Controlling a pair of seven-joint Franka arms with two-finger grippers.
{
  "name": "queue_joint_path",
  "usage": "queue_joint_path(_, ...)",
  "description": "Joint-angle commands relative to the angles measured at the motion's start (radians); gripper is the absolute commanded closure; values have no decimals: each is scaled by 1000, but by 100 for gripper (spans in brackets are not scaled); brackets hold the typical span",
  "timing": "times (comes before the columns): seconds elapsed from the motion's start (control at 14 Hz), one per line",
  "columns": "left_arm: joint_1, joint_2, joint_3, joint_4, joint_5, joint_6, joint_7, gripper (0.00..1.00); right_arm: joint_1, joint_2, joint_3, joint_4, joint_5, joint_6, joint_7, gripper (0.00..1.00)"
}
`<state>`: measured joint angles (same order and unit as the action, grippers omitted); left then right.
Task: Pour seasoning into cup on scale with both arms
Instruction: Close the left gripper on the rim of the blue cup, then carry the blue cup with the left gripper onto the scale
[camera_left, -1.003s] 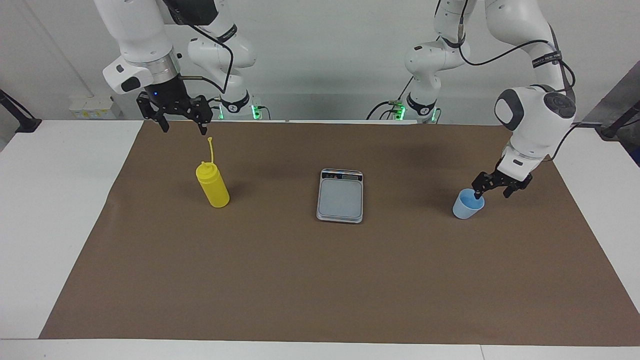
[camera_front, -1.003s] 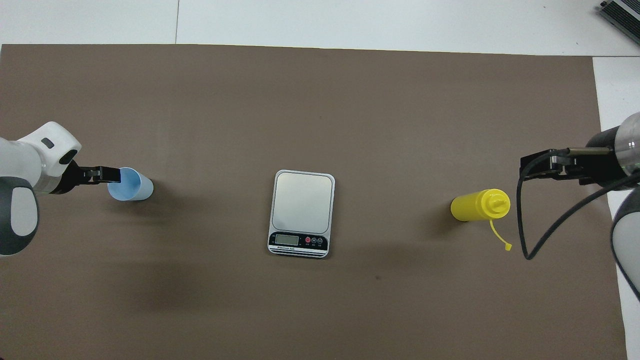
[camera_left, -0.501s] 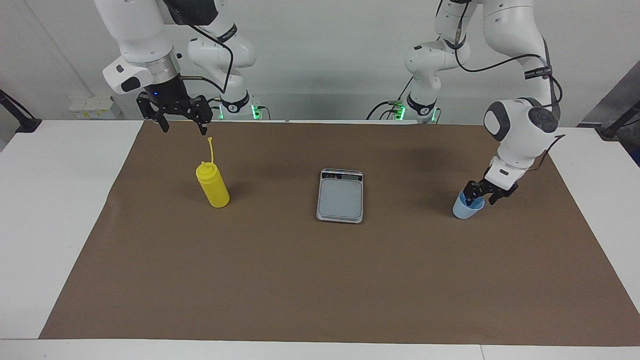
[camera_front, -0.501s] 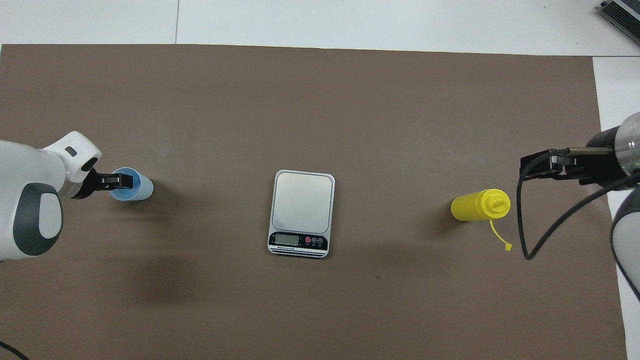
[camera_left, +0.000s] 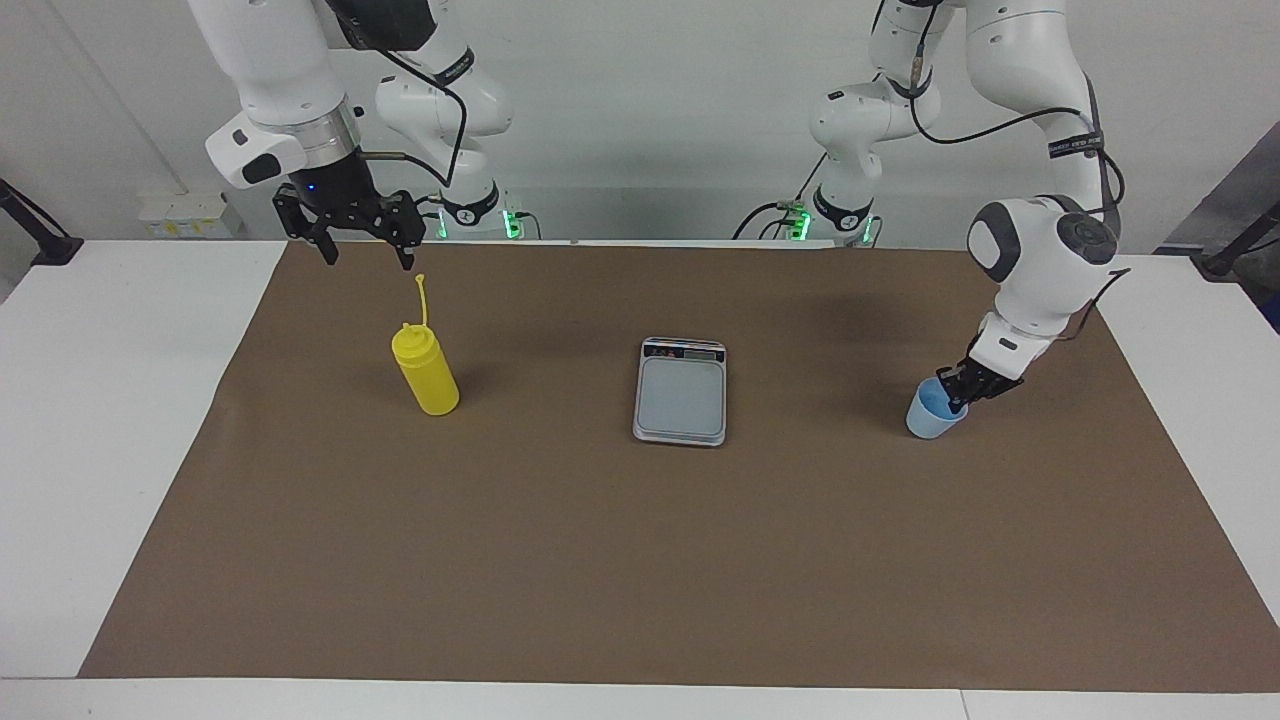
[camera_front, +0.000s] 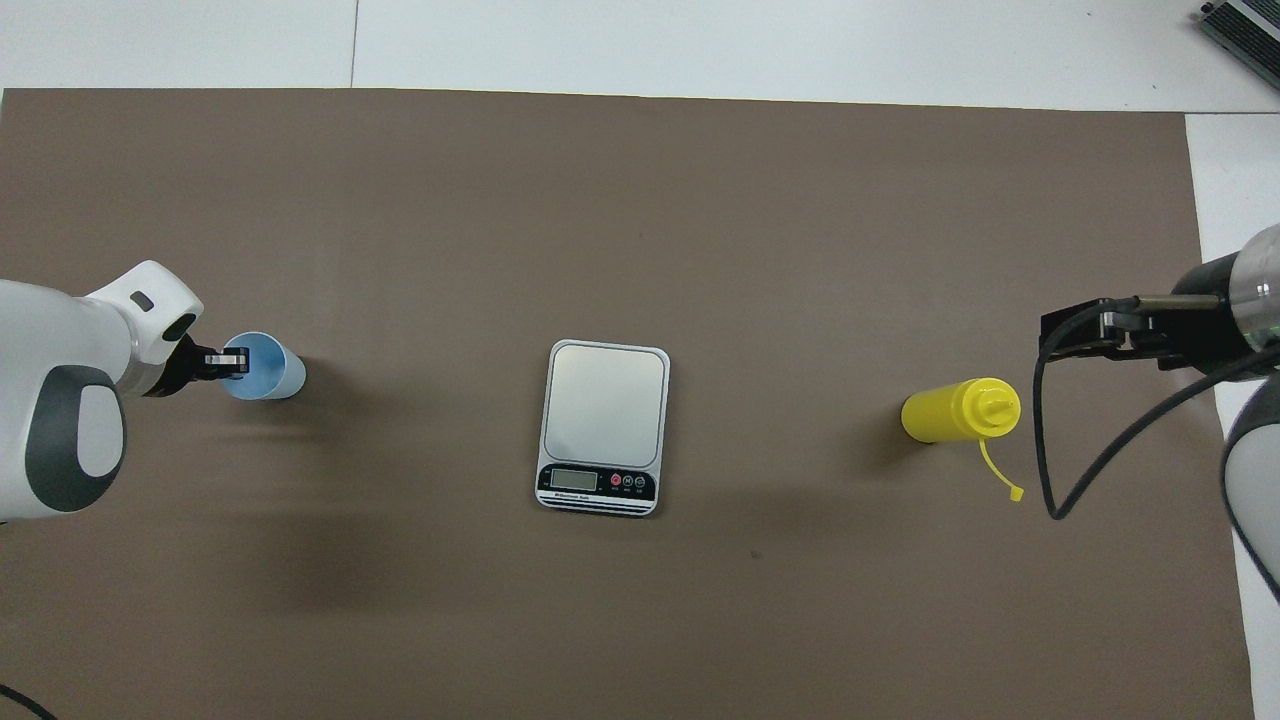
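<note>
The light blue cup (camera_left: 930, 415) stands on the brown mat toward the left arm's end of the table; it also shows in the overhead view (camera_front: 275, 372). My left gripper (camera_left: 958, 393) is shut on the cup's rim, one finger inside and one outside, seen from above too (camera_front: 236, 361). The yellow seasoning bottle (camera_left: 425, 372) stands upright toward the right arm's end, its thin nozzle strap (camera_left: 422, 298) sticking up; from above it appears as well (camera_front: 955, 412). My right gripper (camera_left: 365, 248) hangs open in the air beside the bottle, apart from it. The scale (camera_left: 681, 392) lies at mid-table with nothing on it.
A brown mat (camera_left: 640, 560) covers most of the white table. The scale's display strip (camera_front: 597, 482) faces the robots. A black cable (camera_front: 1050, 480) loops down from the right arm near the bottle.
The left gripper's fingers have closed on the cup's rim after moving onto it. The right arm, bottle and scale have not moved.
</note>
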<state>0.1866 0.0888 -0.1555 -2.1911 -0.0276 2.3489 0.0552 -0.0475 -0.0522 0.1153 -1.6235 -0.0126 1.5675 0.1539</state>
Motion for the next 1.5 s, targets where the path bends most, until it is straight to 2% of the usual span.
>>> queue_joint_path(0.0,-13,3,14,17,9,-22,-11,100,-14,3,4,7,16,-15,-17,0)
queue_joint_path(0.36,-22,-1,7,137,9,-158,-17,100,-14,3,4,7,16,-15,-17,0)
queue_joint_path(0.64,-149,5,8,316,8,-334,-145,100,-14,3,4,8,16,-15,-17,0)
queue_joint_path(0.86,-271,5,5,359,9,-387,-299,100,-14,3,4,8,16,-15,-17,0)
queue_joint_path(1.15,-472,2,5,340,14,-343,-503,100,-14,3,4,7,16,-15,-17,0)
queue_joint_path(1.43,-591,20,4,311,14,-254,-606,100,-14,2,4,8,16,-15,-17,0)
